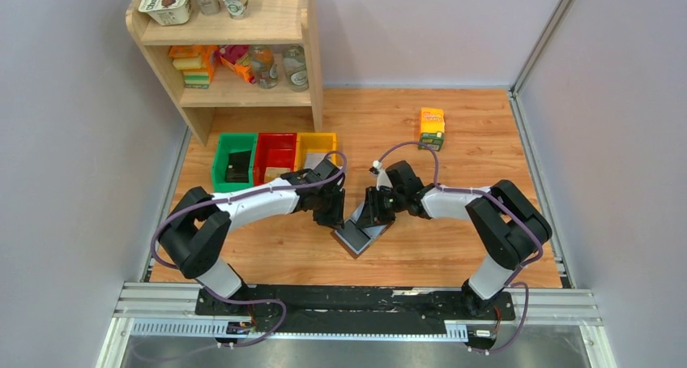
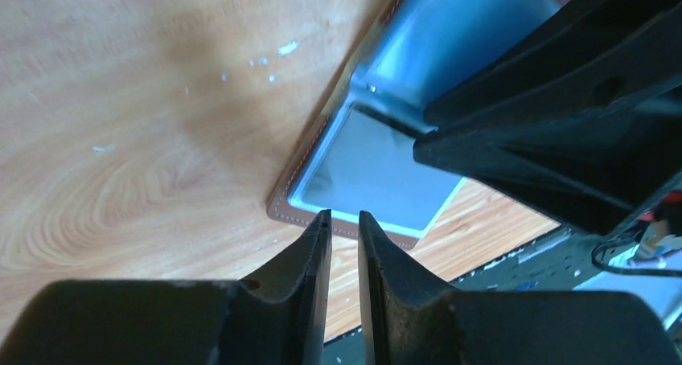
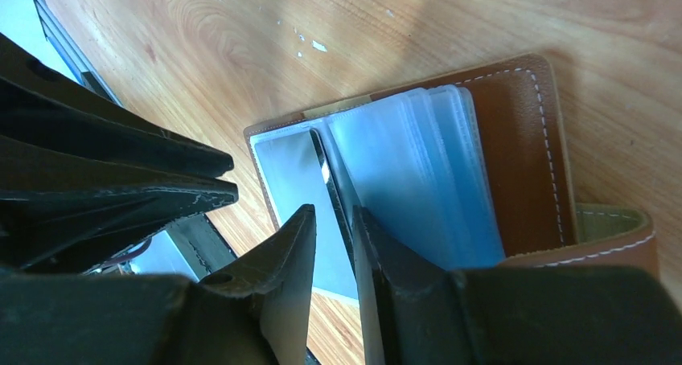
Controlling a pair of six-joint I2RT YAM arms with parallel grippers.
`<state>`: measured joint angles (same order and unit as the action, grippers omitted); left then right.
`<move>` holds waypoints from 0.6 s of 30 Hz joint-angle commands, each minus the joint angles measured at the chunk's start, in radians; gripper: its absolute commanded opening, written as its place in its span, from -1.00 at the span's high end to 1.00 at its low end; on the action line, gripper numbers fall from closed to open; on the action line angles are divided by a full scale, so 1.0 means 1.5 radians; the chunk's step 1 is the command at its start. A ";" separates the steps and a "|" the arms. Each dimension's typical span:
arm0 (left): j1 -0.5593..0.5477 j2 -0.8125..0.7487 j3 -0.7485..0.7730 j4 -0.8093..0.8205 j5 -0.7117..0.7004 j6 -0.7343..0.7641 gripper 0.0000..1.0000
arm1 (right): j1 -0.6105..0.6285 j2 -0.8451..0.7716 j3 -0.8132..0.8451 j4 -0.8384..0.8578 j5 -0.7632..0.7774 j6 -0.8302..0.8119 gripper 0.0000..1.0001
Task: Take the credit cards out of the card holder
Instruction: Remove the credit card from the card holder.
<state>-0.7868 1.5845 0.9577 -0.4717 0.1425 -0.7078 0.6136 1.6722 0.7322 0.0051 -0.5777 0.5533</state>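
Bins [image 1: 275,137] perhaps near left end effector [image 1: 334,219]

Looks like a robotics lab cell (a staged set-up), boxed in by grey partition walls [image 1: 73,125], with two robot arms [image 1: 251,199] bolted to an aluminium rail [image 1: 567,307] and groceries [image 1: 198,64] on a shelf [image 1: 243,95].

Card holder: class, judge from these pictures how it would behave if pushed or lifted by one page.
The card holder lies flat on the smooth table, so a push would probably slide it rather than tip it. Its clear sleeves fan loosely and look thin, so lifting by one would likely let the rest flop.
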 commanded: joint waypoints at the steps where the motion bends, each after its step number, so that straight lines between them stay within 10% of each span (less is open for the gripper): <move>1: -0.004 -0.005 -0.011 -0.006 0.061 0.015 0.49 | -0.004 0.008 0.016 0.016 -0.017 0.000 0.41; 18: -0.003 0.138 0.093 -0.038 -0.025 0.071 0.60 | -0.017 -0.067 0.015 -0.071 0.068 -0.023 0.39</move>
<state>-0.7963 1.7412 1.0187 -0.4953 0.2161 -0.6678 0.5922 1.6005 0.7322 -0.0708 -0.4957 0.5430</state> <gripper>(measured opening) 0.206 0.308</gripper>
